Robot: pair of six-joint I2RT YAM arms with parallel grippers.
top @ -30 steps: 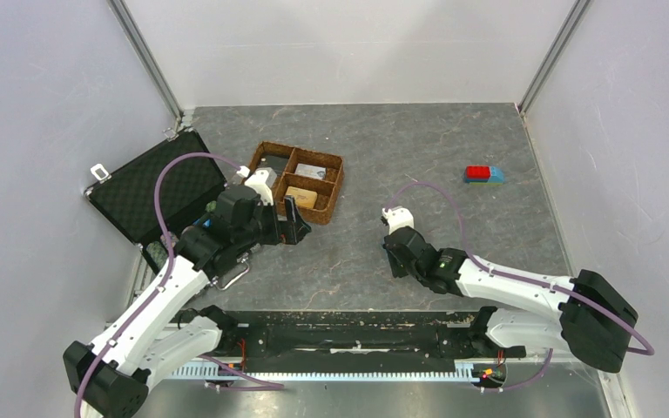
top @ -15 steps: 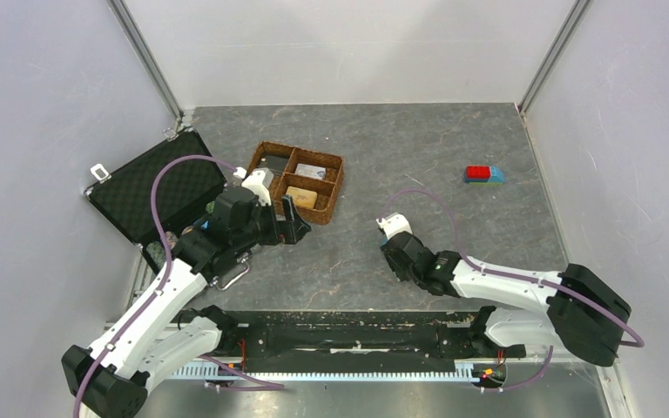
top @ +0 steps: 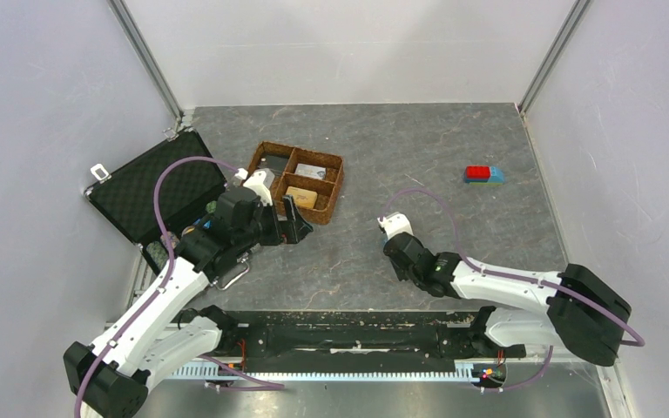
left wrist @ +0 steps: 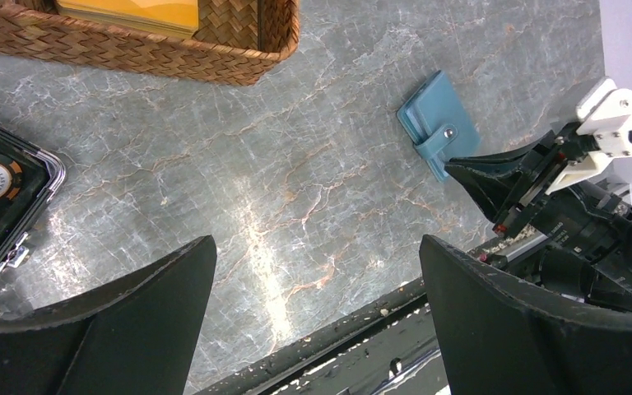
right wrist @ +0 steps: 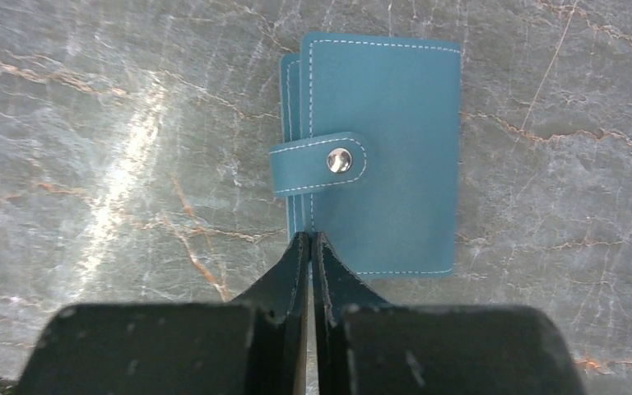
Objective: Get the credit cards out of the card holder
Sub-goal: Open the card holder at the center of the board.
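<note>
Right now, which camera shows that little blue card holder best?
The right wrist view: the card holder fills the middle, closed, its snap strap fastened, with the shut right gripper at its near edge. The left wrist view shows it small and slanted. In the top view I cannot make it out.

The top view is bright and even, with light coming from above. The grey surface [top: 453,139] is easy to see all over, and the arms drop only soft, pale shadows on it. In the left wrist view a white shiny streak of glare runs down the surface. The big black jaws near the lens look dark, with few details. In the right wrist view glare shines on the left. The card holder [right wrist: 383,156] is sharp, down to its stitches. The jaws there look a bit fuzzy.
</note>
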